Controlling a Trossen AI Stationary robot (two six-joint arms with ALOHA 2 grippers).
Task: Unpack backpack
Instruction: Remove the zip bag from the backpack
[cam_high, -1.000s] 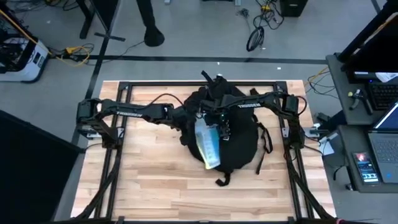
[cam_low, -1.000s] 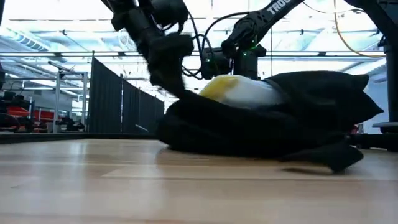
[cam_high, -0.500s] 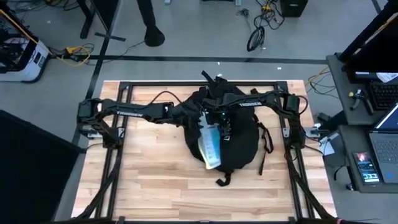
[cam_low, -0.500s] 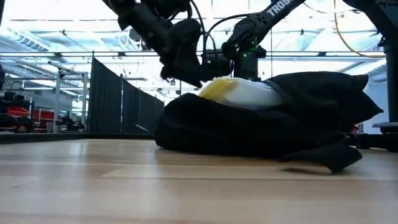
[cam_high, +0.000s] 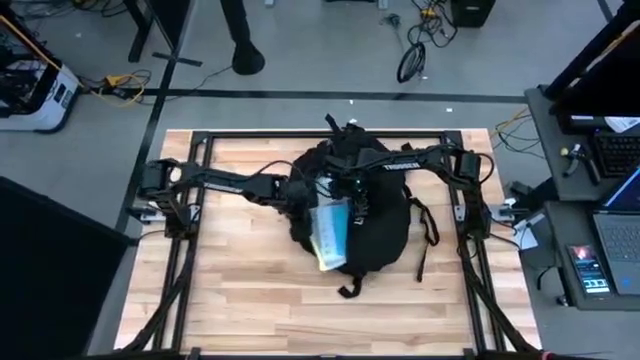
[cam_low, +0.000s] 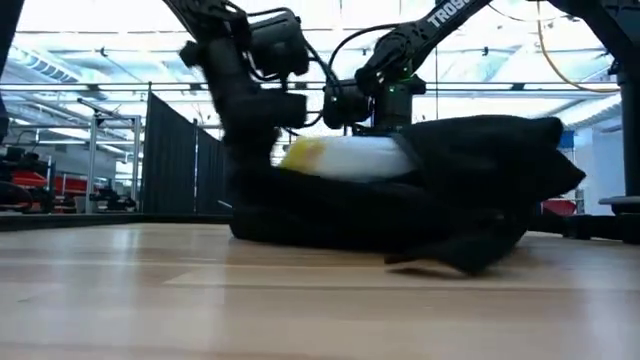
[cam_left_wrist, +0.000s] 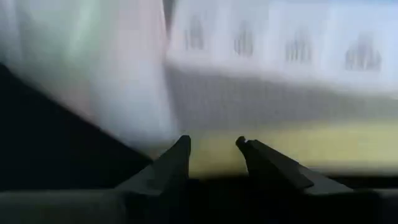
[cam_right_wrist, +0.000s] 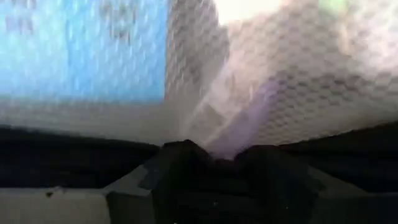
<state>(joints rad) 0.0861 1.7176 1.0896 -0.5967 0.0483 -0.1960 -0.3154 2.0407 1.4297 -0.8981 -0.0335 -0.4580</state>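
**Both grippers at the backpack mouth, one package half out**

Left gripper (cam_left_wrist: 211, 144) — fingers narrowly parted, tips against a pale package with a yellow band; whether they pinch it I cannot tell. Right gripper (cam_right_wrist: 214, 152) — fingers closed on a fold of the bubble-wrap package (cam_high: 331, 232). One backpack (cam_high: 380, 225), black rounded fabric, lies mid-table (cam_high: 250, 300), straps trailing. The high view shows the single blue-white package jutting from the opening; the low view shows its yellow end (cam_low: 305, 152); the right wrist view reveals the bubble texture.
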